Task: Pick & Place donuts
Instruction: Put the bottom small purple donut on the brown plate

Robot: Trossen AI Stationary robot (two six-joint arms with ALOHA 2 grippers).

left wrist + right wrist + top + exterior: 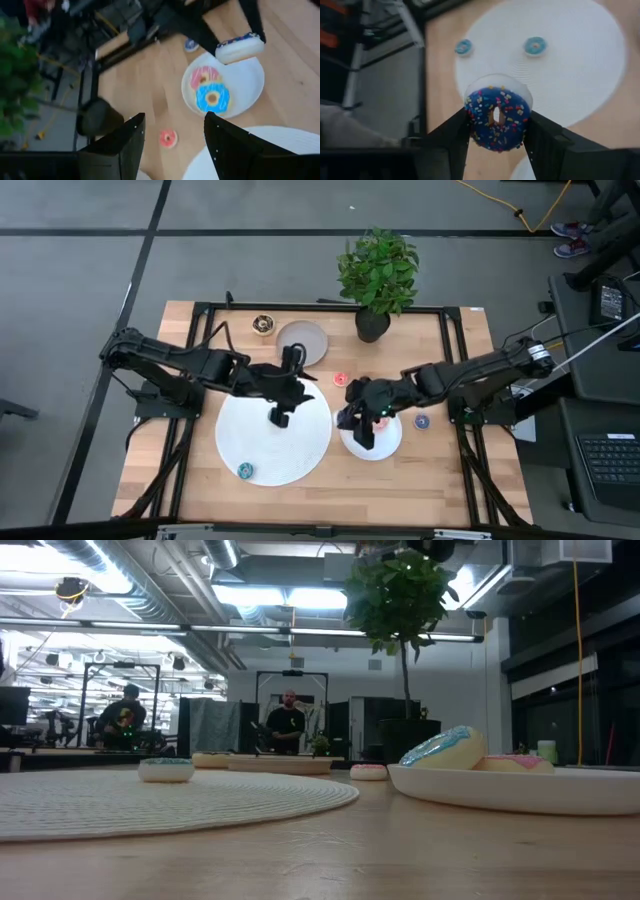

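Note:
My right gripper (pixel 362 430) hangs over the small white plate (pixel 388 442) and is shut on a donut with dark blue sprinkled icing (pixel 496 120). A larger blue donut (pixel 213 98) leans on a pink donut (pixel 203 77) on that plate. My left gripper (pixel 175 120) is open and empty above the large white disc (pixel 300 450). Tiny donuts lie flat: a red-pink one (pixel 340 379) and a dark blue one (pixel 422 421) on the wood, a teal one (pixel 245 470) on the disc. A chocolate-brown donut (pixel 263 324) sits near the far edge. My right gripper pinches the sprinkled donut between its two fingers, one on each side of the ring's outer edge (pixel 470 122). The fingers (pixel 254 22) come from above, pointing down. The donut is lifted clear above the plate, tipped steeply, icing side toward my right arm.
A grey plate (pixel 303 342) and a potted plant (pixel 378 275) stand near the table's far edge. A second small blue donut (pixel 535 45) lies on the disc. Bare wood runs along the near edge. People stand in the room beyond the table.

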